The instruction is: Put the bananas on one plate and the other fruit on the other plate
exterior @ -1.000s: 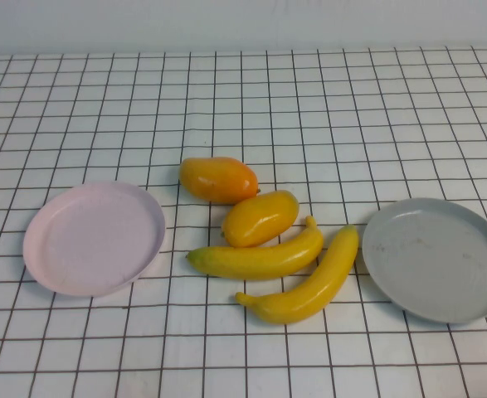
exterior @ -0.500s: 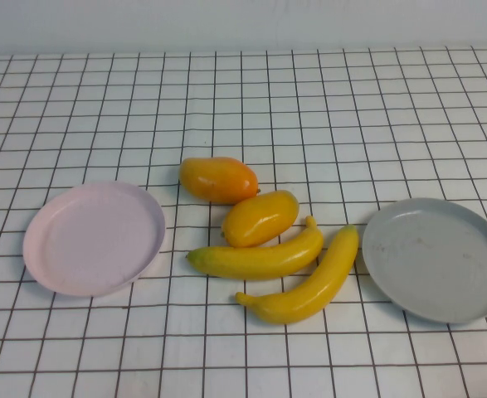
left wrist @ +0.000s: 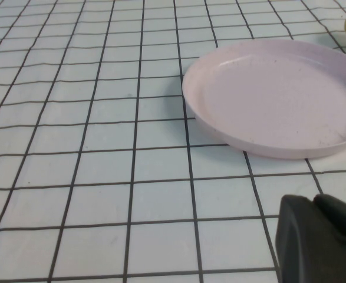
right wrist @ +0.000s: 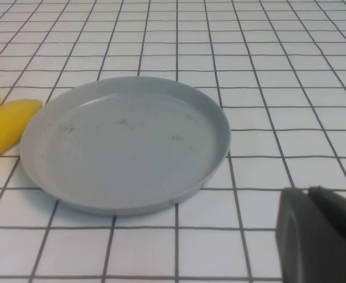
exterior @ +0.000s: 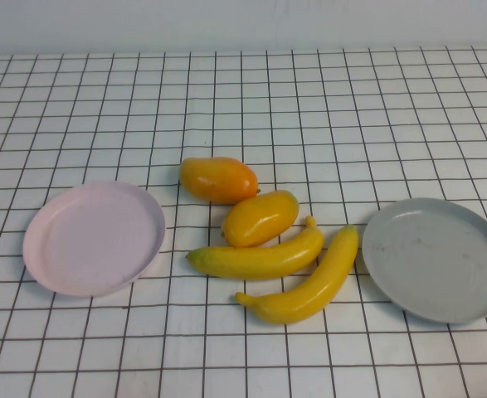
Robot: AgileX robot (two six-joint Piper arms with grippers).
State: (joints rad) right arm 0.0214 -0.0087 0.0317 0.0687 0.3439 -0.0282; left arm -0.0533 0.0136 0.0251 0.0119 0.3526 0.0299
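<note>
The checked tablecloth (exterior: 309, 108) covers the whole work surface. The grey plate (exterior: 435, 259) sits at the right and holds nothing; the pink plate (exterior: 94, 238) at the left likewise. Between them lie two bananas (exterior: 260, 259) (exterior: 305, 282), side by side, the outer one almost touching the grey rim. Just behind, two mangoes (exterior: 218, 179) (exterior: 260, 218) touch each other. The left gripper (left wrist: 320, 242) hangs near the pink plate, jaws pressed together. The right gripper (right wrist: 320, 242) sits near the grey plate, jaws likewise together.
</note>
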